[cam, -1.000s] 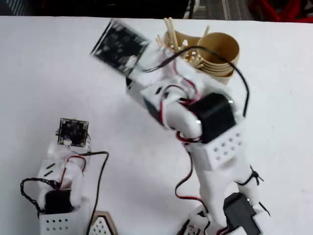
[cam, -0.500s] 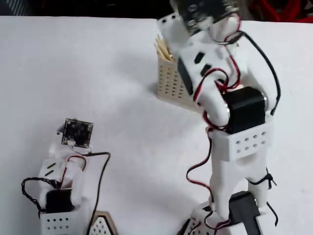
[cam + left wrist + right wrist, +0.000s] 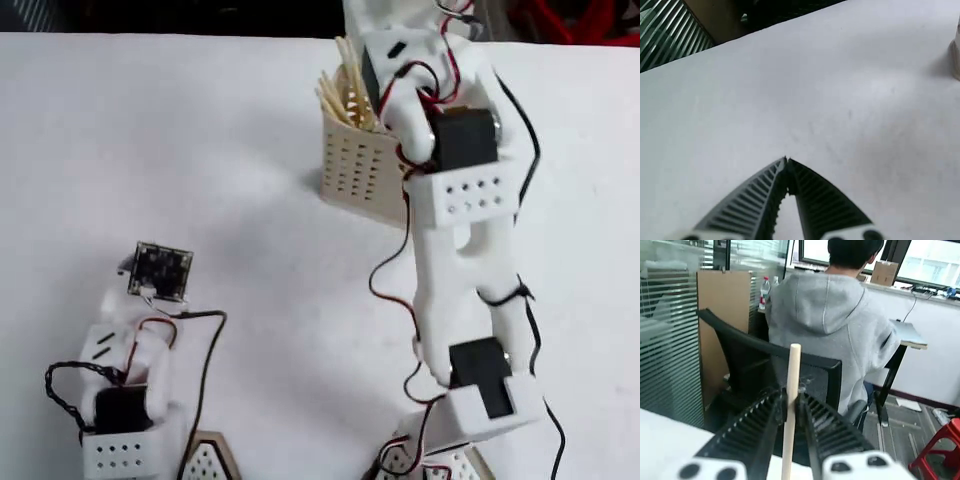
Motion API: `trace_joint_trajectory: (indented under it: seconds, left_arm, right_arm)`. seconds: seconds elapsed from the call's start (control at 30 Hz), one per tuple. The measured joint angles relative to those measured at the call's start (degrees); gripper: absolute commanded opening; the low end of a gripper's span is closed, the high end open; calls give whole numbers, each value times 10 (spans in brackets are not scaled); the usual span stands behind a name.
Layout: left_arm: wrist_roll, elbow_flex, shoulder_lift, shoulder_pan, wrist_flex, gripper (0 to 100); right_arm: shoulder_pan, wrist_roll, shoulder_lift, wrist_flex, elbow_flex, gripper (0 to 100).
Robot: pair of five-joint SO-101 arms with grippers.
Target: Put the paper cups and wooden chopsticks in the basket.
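A white perforated basket [image 3: 362, 172] stands at the far middle of the table, with several wooden chopsticks [image 3: 338, 92] sticking up out of its left side. My right arm [image 3: 455, 190] stretches over the basket toward the table's far edge and hides the basket's right half. In the right wrist view my right gripper [image 3: 790, 396] is shut on a single wooden chopstick [image 3: 791, 390], held upright and raised above the table. At the near left my left gripper [image 3: 787, 163] is shut with nothing in it, low over bare table.
The white table [image 3: 200, 130] spreads wide to the left of the basket. My left arm [image 3: 125, 390] rests at the near left corner with its cable looped beside it. The basket's edge [image 3: 956, 55] shows far off in the left wrist view.
My right arm swung from leaning left across the basket to stretching straight over it toward the far edge, wrist lifting. The left arm stayed still.
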Motion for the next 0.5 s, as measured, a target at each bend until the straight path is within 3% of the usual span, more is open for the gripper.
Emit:
trace_joint_trajectory:
  seconds: [0.17, 0.33, 0.5]
  left_arm:
    - [0, 0, 0, 0, 0, 24]
    - [0, 0, 0, 0, 0, 24]
    - [0, 0, 0, 0, 0, 24]
  right_arm:
    - [2, 0, 46, -3, 1, 43]
    - [3, -2, 61, 38, 1, 217]
    - [3, -4, 52, 105, 1, 124]
